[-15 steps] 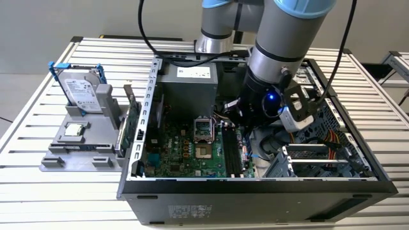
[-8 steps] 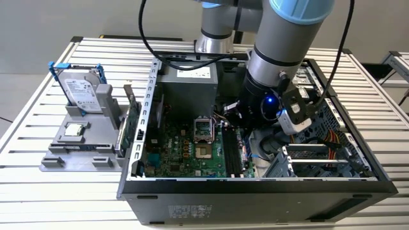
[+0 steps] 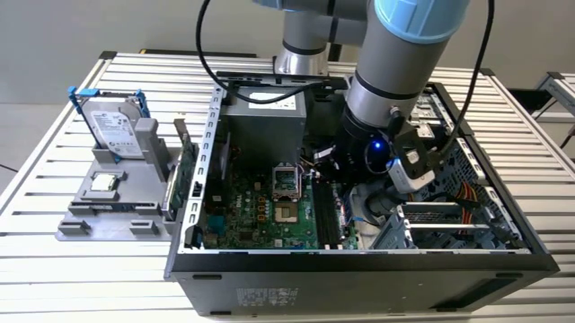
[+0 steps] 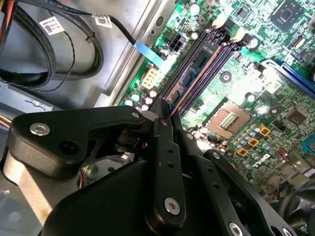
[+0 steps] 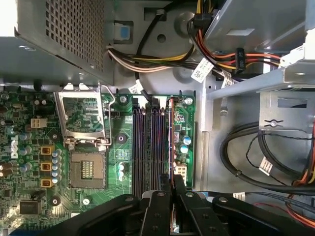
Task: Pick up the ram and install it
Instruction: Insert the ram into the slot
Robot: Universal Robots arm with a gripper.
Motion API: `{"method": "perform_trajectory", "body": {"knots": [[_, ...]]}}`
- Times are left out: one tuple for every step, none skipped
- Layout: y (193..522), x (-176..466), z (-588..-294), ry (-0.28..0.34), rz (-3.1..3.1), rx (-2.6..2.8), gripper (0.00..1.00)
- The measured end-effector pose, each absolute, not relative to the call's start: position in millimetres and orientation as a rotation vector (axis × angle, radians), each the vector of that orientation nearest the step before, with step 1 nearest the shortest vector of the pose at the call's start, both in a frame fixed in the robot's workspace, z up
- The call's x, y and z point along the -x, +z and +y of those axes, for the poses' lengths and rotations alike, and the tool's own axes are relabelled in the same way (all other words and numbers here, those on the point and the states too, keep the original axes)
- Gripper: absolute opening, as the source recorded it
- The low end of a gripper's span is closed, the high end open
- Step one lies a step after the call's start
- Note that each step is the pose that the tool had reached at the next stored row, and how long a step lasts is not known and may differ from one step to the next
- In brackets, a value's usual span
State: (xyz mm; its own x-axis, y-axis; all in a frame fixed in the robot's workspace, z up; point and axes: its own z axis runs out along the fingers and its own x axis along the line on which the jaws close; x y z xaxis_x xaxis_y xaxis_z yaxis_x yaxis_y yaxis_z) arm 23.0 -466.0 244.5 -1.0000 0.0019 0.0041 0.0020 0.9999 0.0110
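The ram is a thin stick seen edge-on, held above the dark memory slots on the green motherboard. In the second wrist view the ram shows blue-green board and dark chips above the slots. My gripper has its black fingers shut on the stick near its middle, and the gripper meets the stick's upper edge there. In the exterior view the arm's wrist reaches down into the open computer case over the slots.
The open CPU socket lies beside the slots, and the grey power supply sits behind. Cable bundles and drive bays crowd the other side. Outside the case, a grey holder carries a silver hard drive, a small square chip and a green board on edge.
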Motion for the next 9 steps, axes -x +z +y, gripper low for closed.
{"method": "perform_trajectory", "body": {"knots": [[244.1,-22.9,-466.1,-0.017,-3.137,0.003,0.0],[243.6,-22.9,-466.1,-0.017,-3.137,0.003,0.0],[242.9,-22.9,-466.1,-0.017,-3.137,0.003,0.0],[242.2,-22.9,-466.2,-0.017,-3.137,0.003,0.0],[241.5,-22.9,-466.2,-0.017,-3.138,0.003,0.0],[240.6,-22.9,-466.3,-0.017,-3.138,0.003,0.0],[239.8,-22.9,-466.3,-0.017,-3.137,0.003,0.0],[239.1,-23.0,-466.5,-0.017,-3.137,0.003,0.0],[238.5,-23.0,-466.7,-0.017,-3.137,0.003,0.0]]}}
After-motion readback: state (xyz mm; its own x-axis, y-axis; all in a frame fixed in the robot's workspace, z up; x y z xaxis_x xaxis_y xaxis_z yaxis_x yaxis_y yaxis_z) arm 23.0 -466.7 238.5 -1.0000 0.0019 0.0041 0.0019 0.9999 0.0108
